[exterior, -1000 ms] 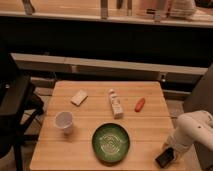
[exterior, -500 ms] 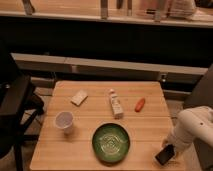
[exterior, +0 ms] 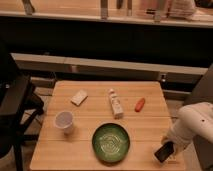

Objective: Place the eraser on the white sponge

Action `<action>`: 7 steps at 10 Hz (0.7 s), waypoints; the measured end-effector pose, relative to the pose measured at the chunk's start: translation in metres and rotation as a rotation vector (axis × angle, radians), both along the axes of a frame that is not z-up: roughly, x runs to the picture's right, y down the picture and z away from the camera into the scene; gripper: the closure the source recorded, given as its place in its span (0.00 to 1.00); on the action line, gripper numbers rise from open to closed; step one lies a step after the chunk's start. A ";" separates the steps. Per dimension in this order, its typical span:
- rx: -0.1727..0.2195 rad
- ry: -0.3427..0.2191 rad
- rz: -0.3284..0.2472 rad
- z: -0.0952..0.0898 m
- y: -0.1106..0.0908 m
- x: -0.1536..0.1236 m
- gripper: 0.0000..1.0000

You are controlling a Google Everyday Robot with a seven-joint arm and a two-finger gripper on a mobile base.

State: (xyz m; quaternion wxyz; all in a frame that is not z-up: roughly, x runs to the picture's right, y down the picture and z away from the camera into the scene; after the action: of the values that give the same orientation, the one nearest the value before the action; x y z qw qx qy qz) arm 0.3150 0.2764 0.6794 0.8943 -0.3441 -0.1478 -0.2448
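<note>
The gripper (exterior: 168, 145) is above the table's near right corner, closed on the eraser (exterior: 163, 152), which hangs from it tilted, one corner pointing down at the wood. Compared with a second ago, the eraser has come up a little from the tabletop and the white arm (exterior: 197, 124) behind it has drawn slightly higher and further right; nothing else on the table has shifted. The eraser looks like a small, flat black block with a dark, slightly shiny face, held up above the right edge of the wooden table (exterior: 150, 125). The white sponge (exterior: 79, 97), a thin cream-coloured block lying at an angle, is well apart from it, at the far left of the table. Between the two, closest to the gripper, lies a round green plate (exterior: 111, 142) near the front edge. Beyond that a white bottle (exterior: 115, 103) lies on its side in the middle, with a small orange-red oblong thing (exterior: 140, 104) just to its right. A white cup (exterior: 64, 121) stands upright in front of the sponge. A black chair (exterior: 15, 107) stands off the table's left side.
</note>
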 end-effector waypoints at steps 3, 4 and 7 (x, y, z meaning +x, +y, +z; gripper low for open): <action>0.010 -0.007 -0.006 -0.003 -0.008 -0.003 1.00; 0.020 -0.008 -0.008 -0.007 -0.010 -0.005 1.00; 0.043 -0.019 -0.016 -0.014 -0.042 -0.017 1.00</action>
State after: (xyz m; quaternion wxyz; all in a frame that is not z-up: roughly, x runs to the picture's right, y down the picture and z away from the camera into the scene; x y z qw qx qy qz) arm 0.2980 0.2347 0.6654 0.8982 -0.3235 -0.1481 -0.2581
